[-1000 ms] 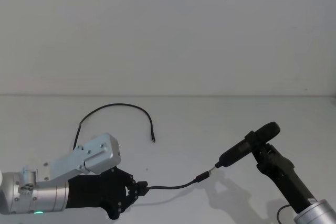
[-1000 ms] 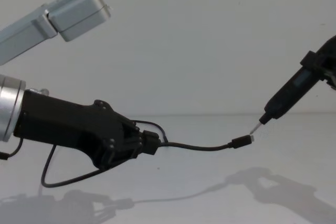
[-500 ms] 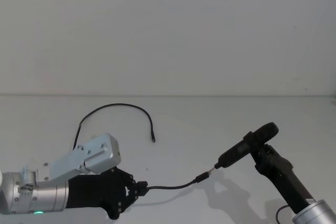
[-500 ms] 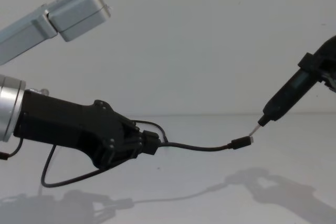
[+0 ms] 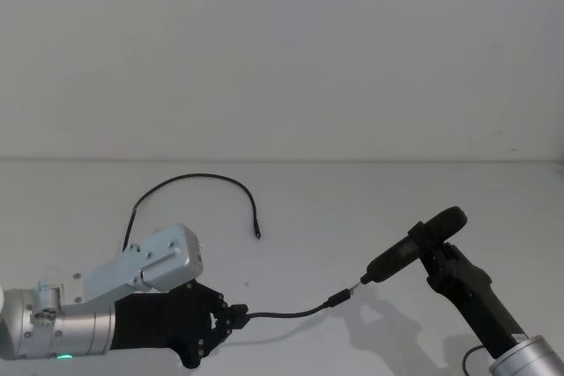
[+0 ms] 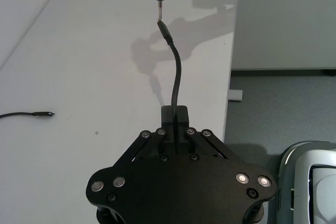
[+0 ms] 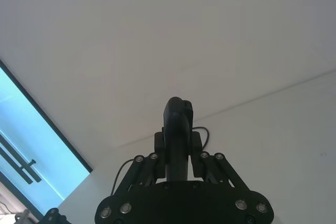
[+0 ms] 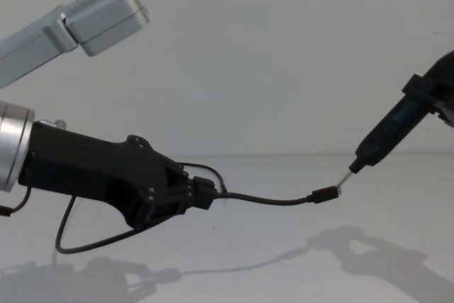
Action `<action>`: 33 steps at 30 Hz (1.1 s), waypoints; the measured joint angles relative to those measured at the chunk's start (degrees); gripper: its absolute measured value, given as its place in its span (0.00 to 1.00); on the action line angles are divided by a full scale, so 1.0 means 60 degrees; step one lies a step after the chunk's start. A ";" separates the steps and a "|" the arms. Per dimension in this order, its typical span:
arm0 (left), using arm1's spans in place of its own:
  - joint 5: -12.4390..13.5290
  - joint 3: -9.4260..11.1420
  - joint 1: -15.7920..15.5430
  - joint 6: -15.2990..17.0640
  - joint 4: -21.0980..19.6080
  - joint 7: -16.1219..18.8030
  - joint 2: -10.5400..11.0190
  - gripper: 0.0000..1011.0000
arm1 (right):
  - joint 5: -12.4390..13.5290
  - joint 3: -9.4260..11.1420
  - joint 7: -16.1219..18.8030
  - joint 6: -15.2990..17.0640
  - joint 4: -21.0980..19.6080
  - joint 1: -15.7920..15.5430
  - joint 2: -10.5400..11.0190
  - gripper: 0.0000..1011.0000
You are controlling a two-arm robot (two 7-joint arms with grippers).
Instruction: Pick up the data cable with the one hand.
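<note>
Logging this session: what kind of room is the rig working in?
Probably a lab or office test bench: a bare white table against a plain white wall, grey carpet past the table's edge, and a glass panel to one side.

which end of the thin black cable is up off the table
The metal-tipped plug by the black pen-like tool's silver tip, held aloft by the left gripper; the other plug lies on the white table.

Near the table's (image 5: pixel 370 200) front edge, a little left of the middle, the left gripper (image 5: pixel 231 318) clamps the data cable (image 5: pixel 291 312) above the surface. One length runs right to a plug just before the tip of the pen-like tool (image 5: pixel 410 253), clamped in the right gripper (image 7: pixel 177 142) toward the front right. The other length arcs behind the left gripper, ending mid-table.
</note>
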 joint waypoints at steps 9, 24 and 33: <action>0.0000 0.0000 0.0000 0.0000 0.0000 0.0000 0.0000 0.04 | 0.0041 -0.0034 -0.0094 -0.0044 0.0000 0.0004 0.0039 0.26; 0.0000 0.0001 0.0000 0.0000 0.0000 0.0000 0.0000 0.04 | 0.0123 -0.0062 -0.0258 -0.0150 -0.0022 -0.0010 0.0115 0.26; 0.0000 0.0000 0.0000 0.0000 0.0000 0.0000 0.0000 0.04 | 0.0233 -0.0072 -0.0344 -0.0164 -0.0037 -0.0027 0.0166 0.26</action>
